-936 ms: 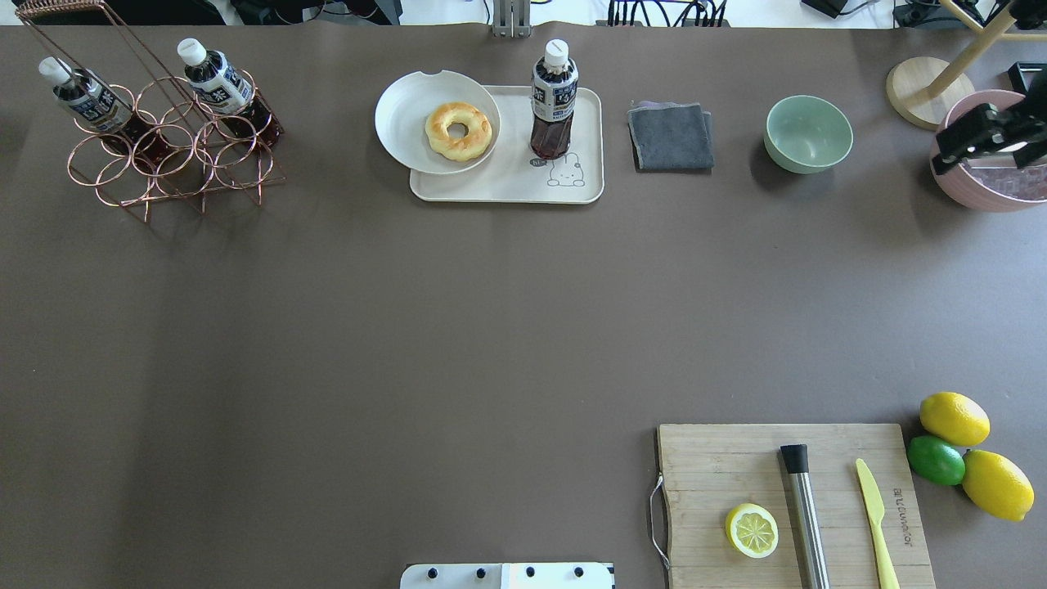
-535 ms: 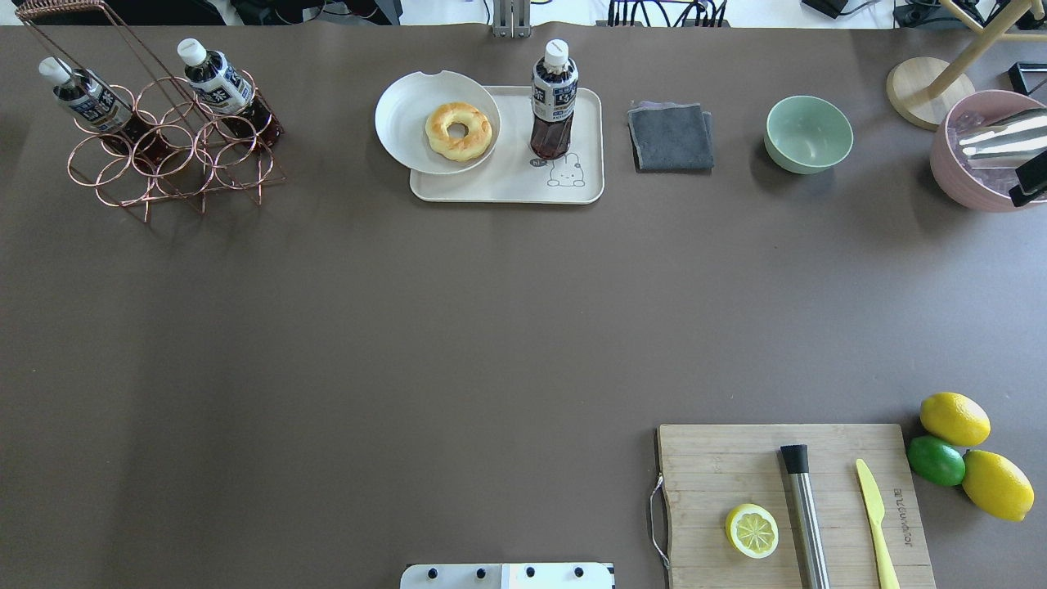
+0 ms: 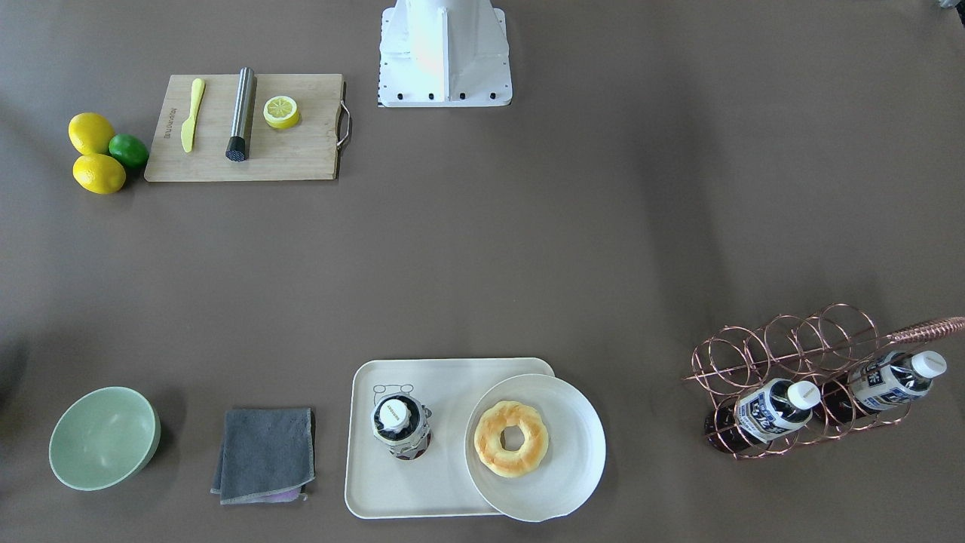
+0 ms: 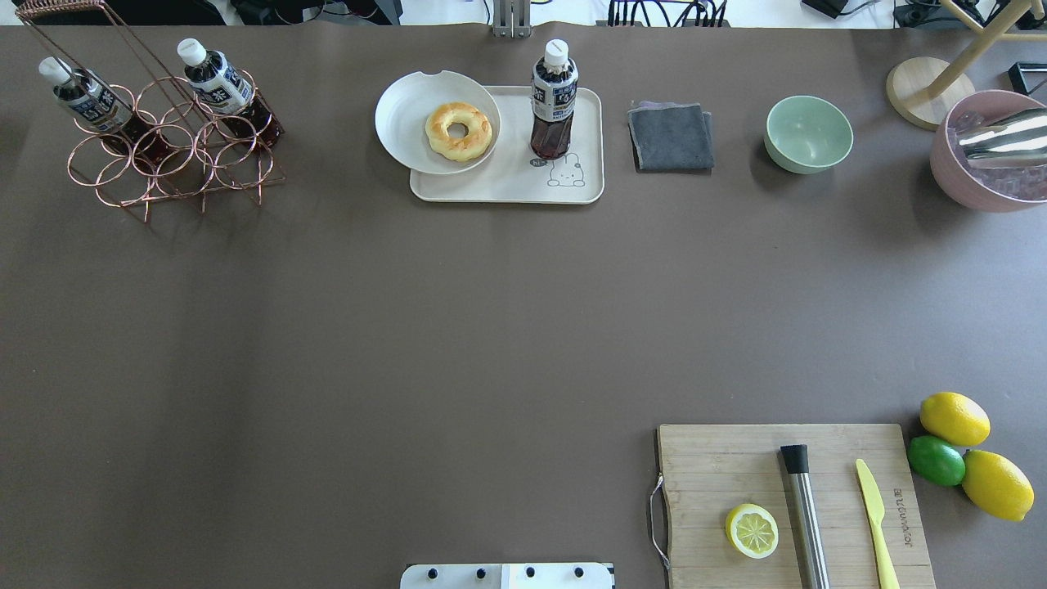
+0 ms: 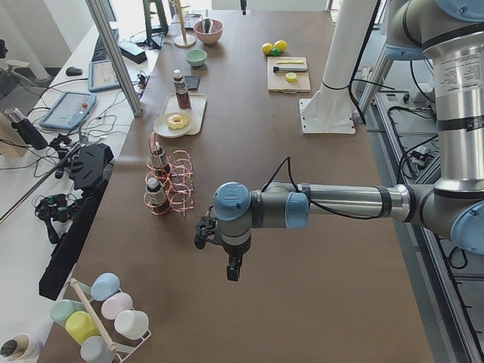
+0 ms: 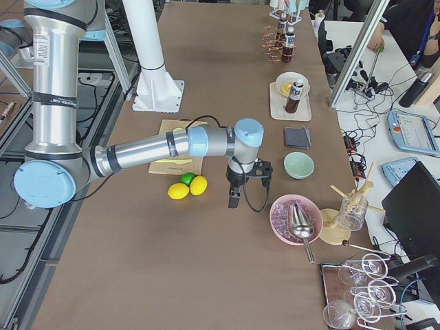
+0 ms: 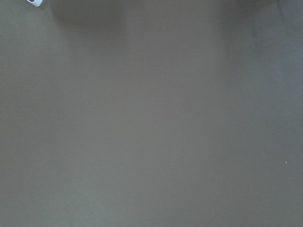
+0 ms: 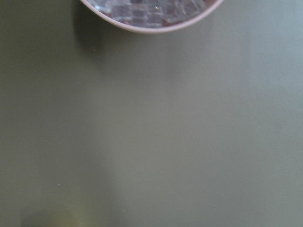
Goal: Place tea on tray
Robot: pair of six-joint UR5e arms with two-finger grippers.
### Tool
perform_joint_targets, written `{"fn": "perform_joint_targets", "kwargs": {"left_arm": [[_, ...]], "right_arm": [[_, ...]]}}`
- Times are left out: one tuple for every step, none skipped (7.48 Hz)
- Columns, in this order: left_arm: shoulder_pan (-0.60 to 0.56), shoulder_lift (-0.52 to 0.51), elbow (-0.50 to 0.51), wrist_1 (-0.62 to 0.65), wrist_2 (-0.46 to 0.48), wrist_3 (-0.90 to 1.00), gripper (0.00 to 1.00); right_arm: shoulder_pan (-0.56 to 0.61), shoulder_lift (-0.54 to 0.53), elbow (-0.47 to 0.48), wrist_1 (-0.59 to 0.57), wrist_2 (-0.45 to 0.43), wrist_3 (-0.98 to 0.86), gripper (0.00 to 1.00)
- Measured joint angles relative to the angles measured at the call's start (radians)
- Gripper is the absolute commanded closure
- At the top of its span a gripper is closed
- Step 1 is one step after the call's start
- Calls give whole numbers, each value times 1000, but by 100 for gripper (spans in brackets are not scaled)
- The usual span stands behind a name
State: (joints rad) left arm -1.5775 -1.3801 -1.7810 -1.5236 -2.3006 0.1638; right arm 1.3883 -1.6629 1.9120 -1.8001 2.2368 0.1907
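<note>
One tea bottle [image 4: 554,98] stands upright on the right half of the cream tray [image 4: 507,188], above the drawn bear; nothing holds it. From the front it shows cap-up [image 3: 399,424] on the tray [image 3: 445,377]. Two identical bottles [image 4: 90,100] [image 4: 218,83] lean in the copper wire rack [image 4: 176,159]. My left gripper [image 5: 233,272] hangs over bare table at the near end, past the rack. My right gripper [image 6: 234,201] hangs between the lemons and the pink bowl [image 6: 295,216]. Both show only in side views, so I cannot tell whether they are open or shut.
A white plate [image 4: 405,114] with a doughnut [image 4: 459,131] overlaps the tray's left half. A grey cloth [image 4: 671,135], a green bowl [image 4: 808,133] and the pink bowl with a metal scoop [image 4: 990,164] stand to the right. A cutting board [image 4: 736,458] and citrus [image 4: 957,454] lie at the near right.
My right gripper has moved from above the pink bowl out past the right edge of the overhead view. The tea bottle and tray have not moved.
</note>
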Motion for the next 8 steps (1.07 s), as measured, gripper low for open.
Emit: {"fn": "perform_joint_targets", "kwargs": {"left_arm": [[0,-1,-4,5,-2,0,0],[0,-1,-9,6,-3,0,0],[0,-1,-14,6,-4,0,0],[-1,-1,-17,5,-4,0,0],[-1,-1,-17,5,-4,0,0],[0,-1,-17,5,-4,0,0],[0,0,-15,5,-4,0,0],[0,0,-14,6,-4,0,0]], "right_arm": [[70,-67,-9,-2,-3,-108,0],[129,-114,-21,0,-22,-220,0],[159,-132,-37,4,-53,-280,0],[170,-133,-52,10,-71,-302,0],[174,-131,-60,17,-76,-310,0],[176,-130,-64,22,-78,-312,0],[176,-130,-67,25,-78,-313,0],[176,-129,-69,26,-77,-313,0]]}}
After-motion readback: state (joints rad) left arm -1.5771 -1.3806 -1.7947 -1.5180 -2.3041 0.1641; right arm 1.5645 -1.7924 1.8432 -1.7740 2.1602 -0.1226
